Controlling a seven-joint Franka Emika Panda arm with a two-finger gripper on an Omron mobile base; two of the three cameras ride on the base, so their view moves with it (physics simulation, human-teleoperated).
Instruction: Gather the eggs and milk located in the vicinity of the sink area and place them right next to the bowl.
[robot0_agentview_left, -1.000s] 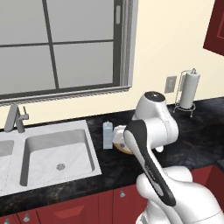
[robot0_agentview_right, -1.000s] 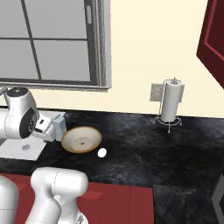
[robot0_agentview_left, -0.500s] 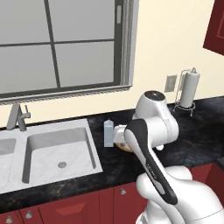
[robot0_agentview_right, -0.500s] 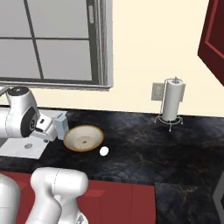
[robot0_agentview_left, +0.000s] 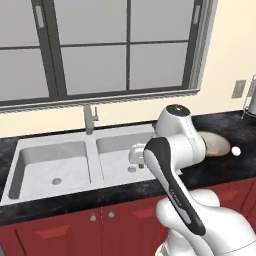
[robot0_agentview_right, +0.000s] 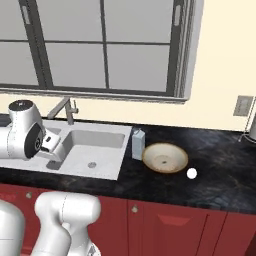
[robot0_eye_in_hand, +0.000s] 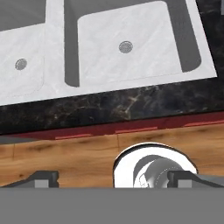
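Already beside the bowl (robot0_agentview_right: 165, 157), the milk (robot0_agentview_right: 138, 143) looks light, stiff; grasp its flat sides; gripper (robot0_eye_in_hand: 113, 178) wide open, empty

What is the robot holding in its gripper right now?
Nothing. The gripper is open and empty, pointing down in front of the sink. The milk stands by the bowl.
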